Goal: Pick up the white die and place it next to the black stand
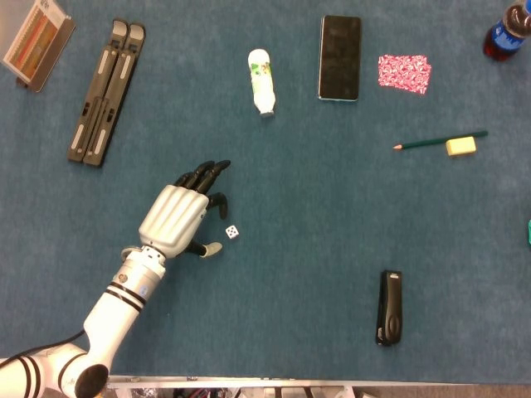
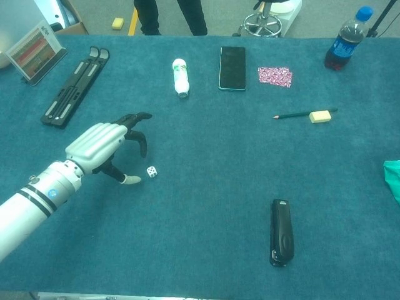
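A small white die (image 1: 232, 233) (image 2: 152, 171) lies on the blue table near its middle left. My left hand (image 1: 181, 215) (image 2: 105, 143) hovers just left of it, open, with fingers spread above and the thumb low beside the die. Nothing is held. The black stand (image 1: 106, 91) (image 2: 75, 85) lies flat at the far left of the table. My right hand is not in view.
A white bottle (image 1: 262, 80), black phone (image 1: 340, 57) and pink patterned card (image 1: 404, 73) lie at the back. A pencil (image 1: 431, 142) with an eraser (image 1: 461, 146) is on the right, a black stapler (image 1: 390, 306) front right, a soda bottle (image 1: 507, 31) far right corner.
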Available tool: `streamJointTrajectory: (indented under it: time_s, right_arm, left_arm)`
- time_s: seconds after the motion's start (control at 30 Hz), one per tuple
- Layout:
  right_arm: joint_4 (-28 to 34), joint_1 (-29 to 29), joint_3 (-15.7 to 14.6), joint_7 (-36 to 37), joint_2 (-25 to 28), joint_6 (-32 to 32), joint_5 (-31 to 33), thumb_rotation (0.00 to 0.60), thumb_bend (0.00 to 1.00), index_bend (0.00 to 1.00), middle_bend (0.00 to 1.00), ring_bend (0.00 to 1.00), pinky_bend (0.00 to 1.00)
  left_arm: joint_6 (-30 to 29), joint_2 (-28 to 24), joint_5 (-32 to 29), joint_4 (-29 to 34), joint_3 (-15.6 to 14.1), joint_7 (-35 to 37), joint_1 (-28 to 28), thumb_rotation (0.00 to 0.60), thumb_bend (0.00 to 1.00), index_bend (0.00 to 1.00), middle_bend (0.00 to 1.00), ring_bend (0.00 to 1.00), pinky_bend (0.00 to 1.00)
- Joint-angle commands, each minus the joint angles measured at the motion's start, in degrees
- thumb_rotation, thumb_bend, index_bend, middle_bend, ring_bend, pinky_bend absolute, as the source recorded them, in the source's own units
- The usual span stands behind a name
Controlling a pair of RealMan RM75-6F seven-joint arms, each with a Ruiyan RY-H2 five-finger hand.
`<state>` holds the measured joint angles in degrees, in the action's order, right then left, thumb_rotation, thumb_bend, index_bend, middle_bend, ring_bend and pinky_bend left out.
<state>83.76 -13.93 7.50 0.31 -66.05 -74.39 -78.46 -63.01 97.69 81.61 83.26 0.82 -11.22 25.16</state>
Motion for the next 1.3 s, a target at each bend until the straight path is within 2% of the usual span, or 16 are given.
streamJointTrajectory:
  time_s: [0.03, 0.37, 0.63, 0.8, 0.97, 1.07, 1.17, 1.3]
  right_arm:
    - [0.1, -0.1, 0.1, -0.05, 0.05, -0.08, -0.11, 0.6, 0.03, 0.54, 0.41, 0.36, 0.44]
    - [0.32, -0.24, 0.3, -0.57, 0.17, -0.1, 0.07, 0.6, 0.03, 0.54, 0.41, 0.36, 0.44]
    - [-0.3, -0.19, 0.27, -0.32, -0.02, 0.17, 0.41, 0.6, 0.03, 0.54, 0.41, 0.36, 0.44]
    - [-0.46, -0.05, 0.22, -0.11, -0.12, 0.07, 0.44, 0.6, 0.03, 0.54, 0.41, 0.36, 0.44]
    - [-0.6, 0.15, 0.19, 0.1, -0.14, -0.05, 0.56, 0.6, 0.03, 0.54, 0.41, 0.36, 0.44]
    - [-0.8, 0.23, 0.18, 0.33, -0.19, -0.01, 0.66, 0.6, 0.03, 0.54, 0.41, 0.36, 0.44]
    - [-1.03, 0.25, 0.17, 0.49, -0.26, 0.07, 0.7, 0.6, 0.03, 0.54, 0.41, 0.36, 0.44]
    - [-1.1, 0.24, 0.22, 0.57, -0.26, 0.08, 0.72, 0.6, 0.03, 0.54, 0.41, 0.36, 0.44]
  left_arm:
    - [0.26, 0.51, -0.54, -0.26, 0.38, -0.11, 0.21, 0.6, 0.03, 0.5, 0.05, 0.05, 0.2]
    - [2.02, 1.23, -4.32, 0.52, 1.57, -2.85, 0.83, 0.6, 0.03, 0.53, 0.05, 0.05, 0.2]
    - [6.7, -0.78, -7.6, 2.8, 1.35, -2.91, 2.27, 0.599, 0.04, 0.53, 0.02, 0.02, 0.17]
    - [7.83, -1.48, -7.98, 3.6, 1.57, -1.79, 3.05, 0.532, 0.13, 0.53, 0.01, 0.01, 0.17]
    - [8.13, -1.72, -7.67, 3.65, 1.73, -0.26, 3.53, 0.519, 0.28, 0.53, 0.01, 0.01, 0.17]
    - [8.26, -1.65, -7.48, 3.48, 1.64, 0.16, 3.8, 0.535, 0.31, 0.53, 0.01, 0.01, 0.17]
    - [8.25, -1.44, -7.22, 2.97, 1.43, 0.33, 3.99, 0.594, 0.31, 0.53, 0.01, 0.01, 0.17]
    - [8.54, -1.44, -7.34, 2.82, 1.3, 0.56, 4.25, 0.6, 0.31, 0.53, 0.01, 0.01, 0.17]
